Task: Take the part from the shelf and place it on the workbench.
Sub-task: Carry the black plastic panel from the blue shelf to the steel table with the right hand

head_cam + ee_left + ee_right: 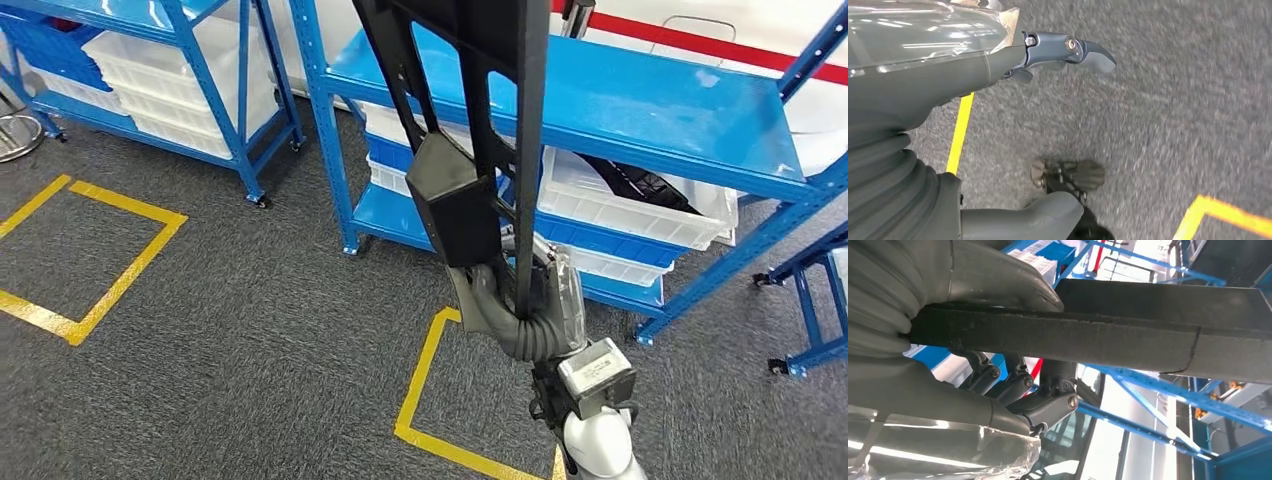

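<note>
The right hand [520, 310] has its fingers [1048, 407] and thumb wrapped around a long black part [470, 130], clamped on its lower end. In the right wrist view the thumb lies over one face of the part [1128, 340] and the darker fingers curl in under the other face, so the bar is pinched between them. The part stands nearly upright in the head view, rising from the hand past the top of the picture. It is an openwork frame of black bars with a boxy black block partway up, just above the hand. It is held in the air in front of the shelf [640, 110], clear of its blue deck.

The left hand [1068, 50] hangs over the floor [1173, 115]. Its fingers are stretched out and apart from the thumb [1038, 212], and they hold nothing.

Behind the part, the blue shelf carries white bins [640, 205] on its lower level; one bin holds dark pieces. A second blue shelf [200, 70] with more white bins stands to the left, close beside the first. The floor [250, 300] is grey carpet marked with yellow tape [110, 250] in squares; one taped corner lies just beside the right hand in the head view. A yellow tape line [960, 132] also runs beside the left hand in the left wrist view.
</note>
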